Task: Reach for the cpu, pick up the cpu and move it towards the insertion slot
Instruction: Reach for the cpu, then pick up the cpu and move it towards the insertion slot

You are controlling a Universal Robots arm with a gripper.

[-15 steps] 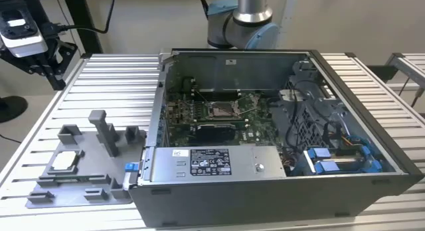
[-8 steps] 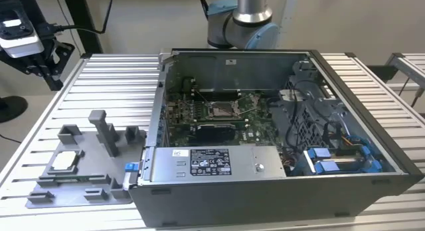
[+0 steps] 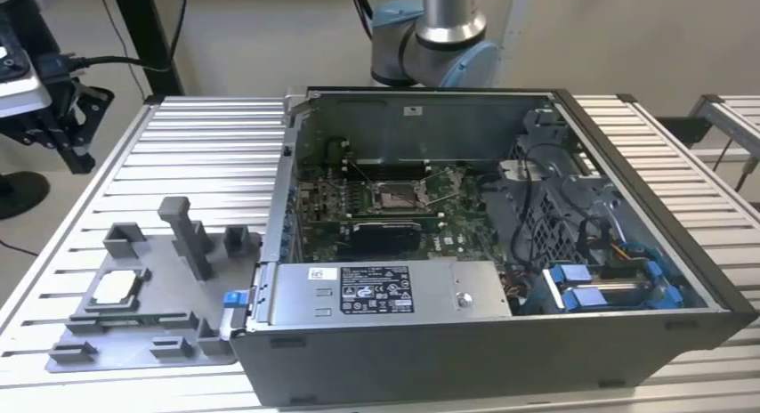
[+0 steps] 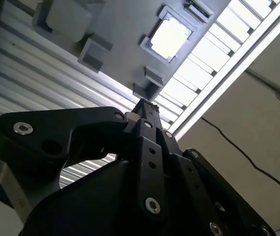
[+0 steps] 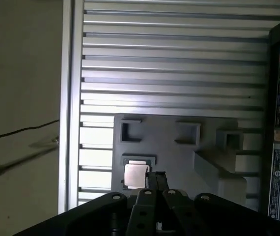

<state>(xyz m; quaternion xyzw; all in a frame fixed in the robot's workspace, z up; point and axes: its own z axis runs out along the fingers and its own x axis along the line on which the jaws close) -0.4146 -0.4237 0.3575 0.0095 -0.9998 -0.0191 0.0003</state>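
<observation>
The cpu (image 3: 116, 288) is a pale square chip lying flat in a recess of the grey fixture plate (image 3: 142, 337), at the exterior view's left, outside the computer case. It appears in both wrist views (image 5: 135, 175) (image 4: 168, 37). My gripper (image 5: 154, 175) hangs well above the plate, its black fingers (image 4: 146, 104) closed together with nothing between them. In the first wrist view its tips line up just beside the chip. The insertion slot (image 3: 397, 196), a silver-framed socket with a dark centre, sits on the green board inside the open case.
The open computer case (image 3: 475, 342) fills the middle and right of the slatted table (image 3: 202, 137). Grey blocks and a tall post (image 3: 184, 235) rise from the fixture plate. A black cabled assembly (image 3: 48, 101) hangs at the exterior view's left edge. The arm's base (image 3: 433, 39) stands behind the case.
</observation>
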